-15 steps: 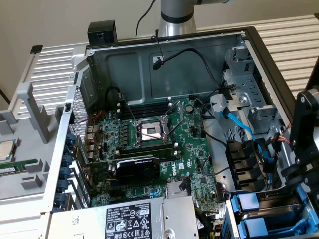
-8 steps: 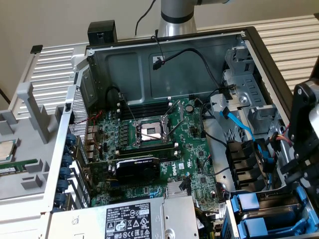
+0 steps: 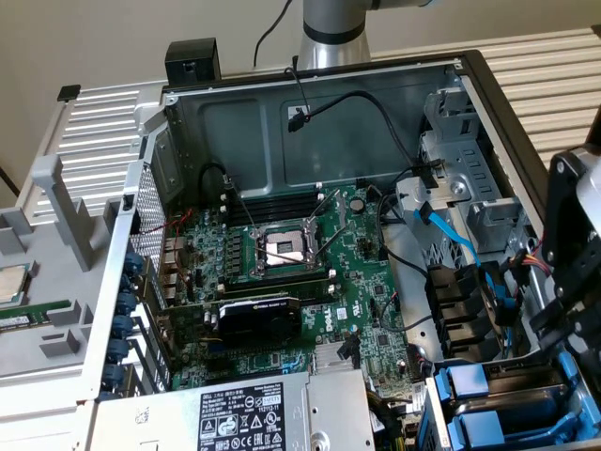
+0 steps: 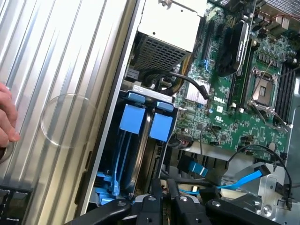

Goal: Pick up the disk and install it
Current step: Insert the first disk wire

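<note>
Sitting on edge in the drive bay [image 3: 430,413] at a corner of the computer case [image 3: 488,85] beside the power supply [image 3: 235,413], the disk [image 3: 465,383] stands next to a twin blue carrier [image 3: 479,427], with the gripper [image 3: 562,291] close by. From the wrist, the fingers [image 4: 153,206] are drawn nearly closed near the disk's [image 4: 161,126] end; a person's hand [image 4: 7,117] lies on the ribbed tabletop [image 4: 56,56].

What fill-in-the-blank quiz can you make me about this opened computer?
The motherboard is ____ in colour.
Side by side stand ____ blue carriers, each holding a drive.
The processor socket is ____, with no chip in it.
Missing words: green; two; empty.
</note>
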{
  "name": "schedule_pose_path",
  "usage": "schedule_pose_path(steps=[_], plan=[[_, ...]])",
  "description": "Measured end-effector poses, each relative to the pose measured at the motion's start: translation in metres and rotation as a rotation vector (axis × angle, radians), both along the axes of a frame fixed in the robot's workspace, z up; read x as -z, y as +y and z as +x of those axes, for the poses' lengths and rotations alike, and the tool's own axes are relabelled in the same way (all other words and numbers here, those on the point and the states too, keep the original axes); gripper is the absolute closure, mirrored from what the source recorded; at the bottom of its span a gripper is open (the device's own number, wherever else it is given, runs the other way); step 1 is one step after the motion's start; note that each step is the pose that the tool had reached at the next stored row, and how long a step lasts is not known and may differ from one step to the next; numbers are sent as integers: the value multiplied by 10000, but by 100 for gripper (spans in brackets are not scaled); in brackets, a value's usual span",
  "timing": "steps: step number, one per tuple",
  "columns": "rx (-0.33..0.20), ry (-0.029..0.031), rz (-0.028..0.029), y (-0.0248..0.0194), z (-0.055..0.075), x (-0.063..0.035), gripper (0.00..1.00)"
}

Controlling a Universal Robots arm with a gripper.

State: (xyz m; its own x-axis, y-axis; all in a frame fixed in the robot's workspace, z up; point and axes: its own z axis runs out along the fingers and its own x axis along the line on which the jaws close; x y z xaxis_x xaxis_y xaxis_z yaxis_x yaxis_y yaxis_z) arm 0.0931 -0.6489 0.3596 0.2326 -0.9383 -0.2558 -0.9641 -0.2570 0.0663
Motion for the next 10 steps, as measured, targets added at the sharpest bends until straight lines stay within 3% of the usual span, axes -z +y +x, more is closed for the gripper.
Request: schedule_pose_path(steps=[8,9,10], plan=[[-1,-1,-815,113,-17,-33,84],[-2,0,-878,120,-17,-33,84],[-2,-1,-878,120,-18,-33,84]])
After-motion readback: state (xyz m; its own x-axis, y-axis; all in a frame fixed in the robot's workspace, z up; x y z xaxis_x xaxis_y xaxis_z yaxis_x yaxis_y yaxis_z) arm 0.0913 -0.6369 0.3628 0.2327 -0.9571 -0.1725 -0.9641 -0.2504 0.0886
